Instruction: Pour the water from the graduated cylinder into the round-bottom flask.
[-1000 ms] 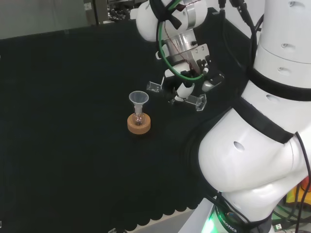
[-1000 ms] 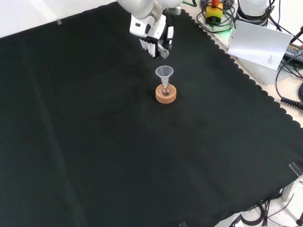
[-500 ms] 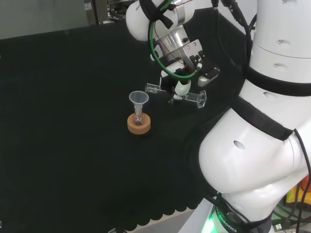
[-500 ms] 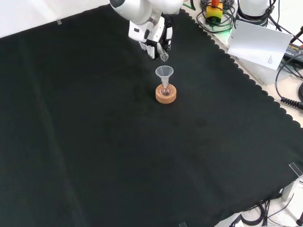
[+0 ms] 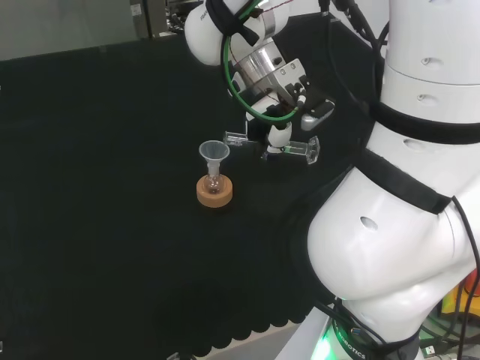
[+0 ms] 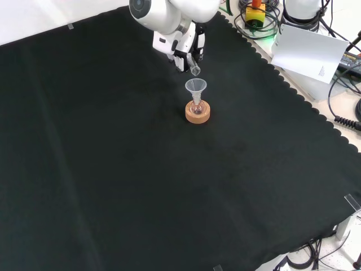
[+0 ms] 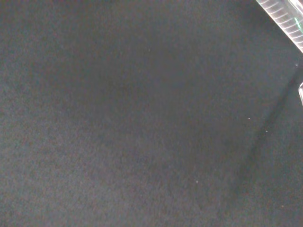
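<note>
A small round-bottom flask (image 5: 214,184) (image 6: 197,108) sits in a cork ring stand (image 5: 214,192) (image 6: 198,113), with a clear funnel (image 5: 214,153) (image 6: 196,86) in its neck. My hand (image 5: 279,135) (image 6: 182,53) is shut on a clear graduated cylinder (image 5: 264,144) (image 6: 193,66), held nearly level above the cloth. In the head view the cylinder's mouth (image 5: 230,139) lies just right of the funnel's rim and a little above it. Its base (image 5: 310,148) points towards the arm. A ribbed clear stretch of the cylinder (image 7: 284,21) crosses a corner of the wrist view.
Black cloth (image 6: 113,169) covers the bench on all sides of the stand. Beyond its scalloped edge in the front view lie cables (image 6: 259,20) and a white sheet (image 6: 310,51). The arm's big white links (image 5: 397,225) stand at the head view's right.
The hand has tipped the cylinder further towards level and carried its mouth closer to the funnel. The flask, the funnel and the stand have stayed put.
</note>
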`<state>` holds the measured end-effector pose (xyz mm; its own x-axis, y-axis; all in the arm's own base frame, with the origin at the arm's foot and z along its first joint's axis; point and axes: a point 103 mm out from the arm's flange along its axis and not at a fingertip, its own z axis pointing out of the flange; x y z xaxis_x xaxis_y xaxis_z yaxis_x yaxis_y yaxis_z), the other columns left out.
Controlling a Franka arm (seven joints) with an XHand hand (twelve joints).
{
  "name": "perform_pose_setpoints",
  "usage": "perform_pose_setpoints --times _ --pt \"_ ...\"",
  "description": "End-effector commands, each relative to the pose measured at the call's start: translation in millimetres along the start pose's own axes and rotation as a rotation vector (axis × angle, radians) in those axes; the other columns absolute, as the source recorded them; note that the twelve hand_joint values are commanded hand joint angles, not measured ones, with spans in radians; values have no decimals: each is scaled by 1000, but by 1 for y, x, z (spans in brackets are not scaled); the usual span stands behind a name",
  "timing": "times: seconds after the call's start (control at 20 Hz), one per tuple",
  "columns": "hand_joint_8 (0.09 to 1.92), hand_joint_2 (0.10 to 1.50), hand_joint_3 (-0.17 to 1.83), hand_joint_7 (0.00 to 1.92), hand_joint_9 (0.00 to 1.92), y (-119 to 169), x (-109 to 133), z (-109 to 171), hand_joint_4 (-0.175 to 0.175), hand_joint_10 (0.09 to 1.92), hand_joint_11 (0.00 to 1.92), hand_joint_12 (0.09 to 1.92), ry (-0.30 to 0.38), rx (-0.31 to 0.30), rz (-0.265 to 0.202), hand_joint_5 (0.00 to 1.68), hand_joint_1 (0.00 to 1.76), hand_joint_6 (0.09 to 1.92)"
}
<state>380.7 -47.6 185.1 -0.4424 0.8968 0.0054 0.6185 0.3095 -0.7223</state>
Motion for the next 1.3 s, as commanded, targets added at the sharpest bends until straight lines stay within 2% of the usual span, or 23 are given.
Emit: perform_pose_setpoints --times 0.05,0.55,0.9,1.3 --pt "1148 1164 0 906 1280 -1 0 -3 -175 245 1083 851 -25 25 17 872 1239 1154" --pt "1152 1165 0 904 1281 -2 2 -9 -175 244 1082 850 -50 71 33 869 1239 1158" --pt "1155 1166 1 901 1282 -6 1 -12 -175 244 1082 850 -96 85 57 866 1238 1161" --pt "1158 1167 1 900 1283 -8 2 -17 -175 243 1083 850 -117 97 69 864 1238 1165"
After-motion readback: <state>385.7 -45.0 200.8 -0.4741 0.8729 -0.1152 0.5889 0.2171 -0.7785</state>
